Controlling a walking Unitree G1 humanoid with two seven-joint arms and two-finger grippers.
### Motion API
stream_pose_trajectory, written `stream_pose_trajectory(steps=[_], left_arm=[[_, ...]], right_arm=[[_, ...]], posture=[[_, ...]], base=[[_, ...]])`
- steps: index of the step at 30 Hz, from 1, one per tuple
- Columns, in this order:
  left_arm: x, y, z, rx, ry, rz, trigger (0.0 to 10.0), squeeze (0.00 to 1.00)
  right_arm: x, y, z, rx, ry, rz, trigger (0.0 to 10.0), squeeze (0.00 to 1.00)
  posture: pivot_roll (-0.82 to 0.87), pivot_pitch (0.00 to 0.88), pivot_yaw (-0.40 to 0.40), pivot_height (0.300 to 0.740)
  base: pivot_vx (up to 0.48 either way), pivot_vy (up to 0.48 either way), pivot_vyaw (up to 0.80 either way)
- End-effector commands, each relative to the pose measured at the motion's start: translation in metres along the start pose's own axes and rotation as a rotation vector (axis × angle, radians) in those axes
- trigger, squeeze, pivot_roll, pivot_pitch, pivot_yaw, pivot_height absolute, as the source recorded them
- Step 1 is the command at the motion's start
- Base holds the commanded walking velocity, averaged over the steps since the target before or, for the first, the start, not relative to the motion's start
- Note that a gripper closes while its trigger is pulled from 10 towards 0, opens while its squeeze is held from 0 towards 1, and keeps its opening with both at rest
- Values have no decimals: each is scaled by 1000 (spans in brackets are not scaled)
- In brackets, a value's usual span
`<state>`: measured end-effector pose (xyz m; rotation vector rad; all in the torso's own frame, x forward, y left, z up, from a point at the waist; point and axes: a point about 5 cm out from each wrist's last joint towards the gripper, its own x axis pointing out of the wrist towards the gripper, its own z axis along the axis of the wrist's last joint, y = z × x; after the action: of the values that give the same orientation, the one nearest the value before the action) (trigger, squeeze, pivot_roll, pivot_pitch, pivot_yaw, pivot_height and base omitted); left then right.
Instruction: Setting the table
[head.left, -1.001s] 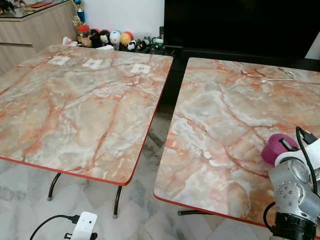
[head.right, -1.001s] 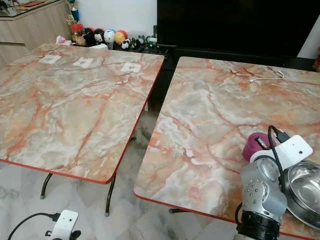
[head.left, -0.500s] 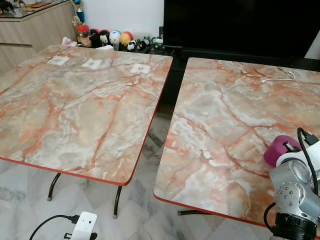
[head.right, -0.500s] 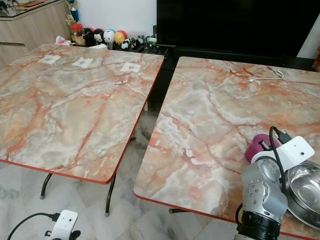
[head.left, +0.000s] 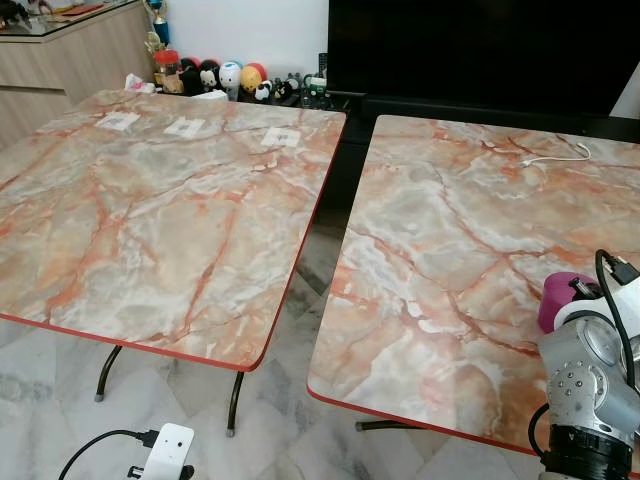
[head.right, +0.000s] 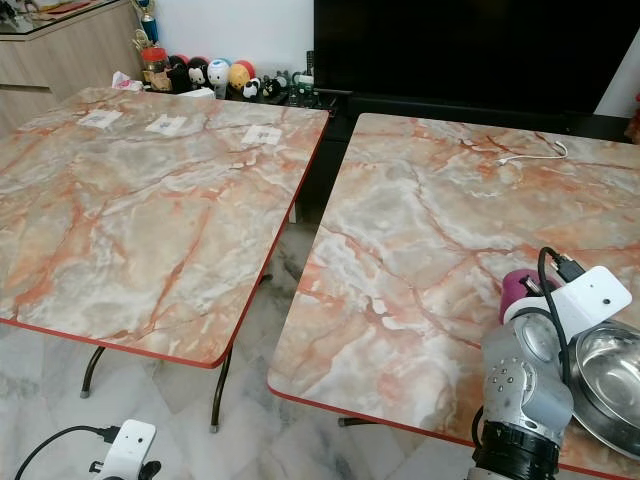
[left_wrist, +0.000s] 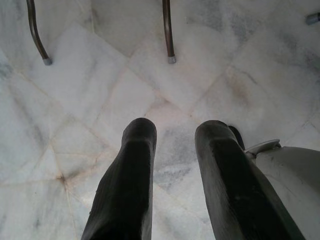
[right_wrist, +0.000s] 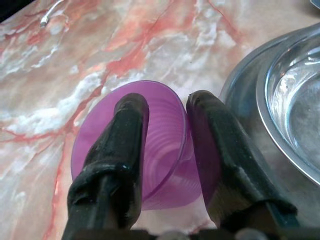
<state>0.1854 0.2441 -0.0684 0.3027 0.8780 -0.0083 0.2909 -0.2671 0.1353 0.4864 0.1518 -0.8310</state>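
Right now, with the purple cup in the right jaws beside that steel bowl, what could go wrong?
1. The right gripper pinches only one wall of the purple cup, one finger inside and one outside; the thin ribbed wall could deform or slip free.
2. The steel bowl on its steel plate sits close beside the cup, so a sideways swing might knock them.
3. They stand near the right table's front edge, so a knock could send them off.

Two orange-veined marble-pattern tables (head.right: 420, 270), right one bearing purple ribbed plastic cup (right_wrist: 165, 150), round steel bowl (head.right: 610, 375), white cable (head.right: 530, 155)
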Motion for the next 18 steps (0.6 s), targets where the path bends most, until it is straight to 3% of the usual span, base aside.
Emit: stream_pose_trajectory(steps=[1, 7, 18], left_arm=[[-1, 4, -4, 7, 14, 12, 10000, 0], [-2, 3, -5, 6, 16, 10, 10000, 0], [-2, 3, -6, 7, 18, 11, 10000, 0]], right_arm=[[0, 2, 4, -3, -20, 10, 10000, 0], [2, -8, 2, -25, -29, -48, 10000, 0], [3, -10, -4, -44, -19, -56, 10000, 0]], posture=[[93, 2, -27, 740], [92, 2, -27, 740], [95, 2, -25, 740]], base=[[0, 0, 0], [0, 0, 0], [0, 0, 0]])
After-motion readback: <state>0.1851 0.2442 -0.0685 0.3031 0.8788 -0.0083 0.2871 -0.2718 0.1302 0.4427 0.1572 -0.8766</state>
